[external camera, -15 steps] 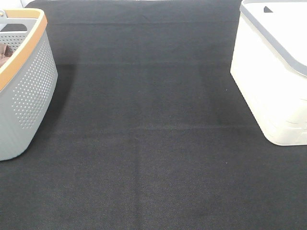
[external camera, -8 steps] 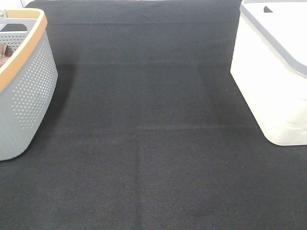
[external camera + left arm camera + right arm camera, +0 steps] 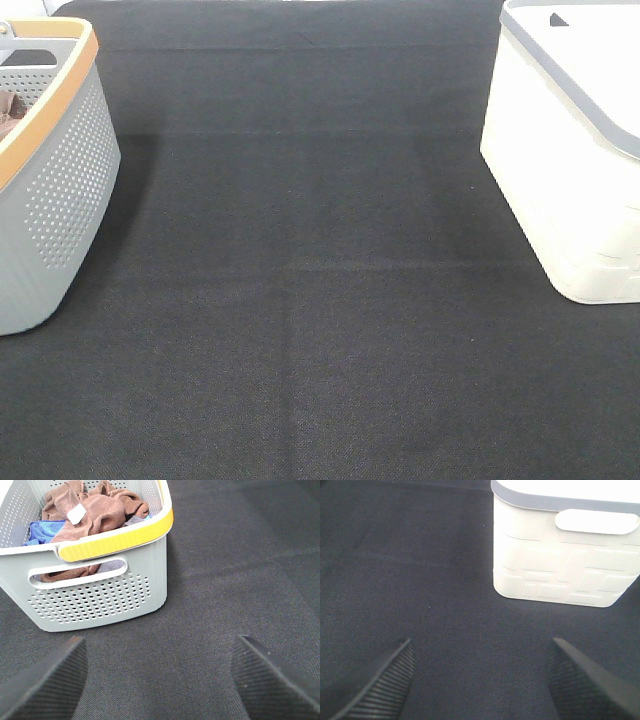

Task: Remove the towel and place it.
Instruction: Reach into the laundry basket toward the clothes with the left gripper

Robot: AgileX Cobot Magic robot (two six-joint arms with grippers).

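The towel (image 3: 85,510), reddish-brown with a small white tag, lies crumpled in the grey perforated basket (image 3: 100,600) with the yellow rim, on top of a blue cloth (image 3: 42,530). A sliver of brown cloth (image 3: 8,112) shows inside the basket (image 3: 55,190) at the far left of the exterior high view. My left gripper (image 3: 157,680) is open and empty over the black mat, short of the basket's near wall. My right gripper (image 3: 480,680) is open and empty over the mat, in front of the white bin (image 3: 565,555). Neither gripper shows in the exterior high view.
The white bin (image 3: 570,150) with a grey rim stands at the right of the exterior high view. A black mat (image 3: 300,300) covers the table between basket and bin. A darker brown cloth (image 3: 127,502) is bunched beside the towel in the basket.
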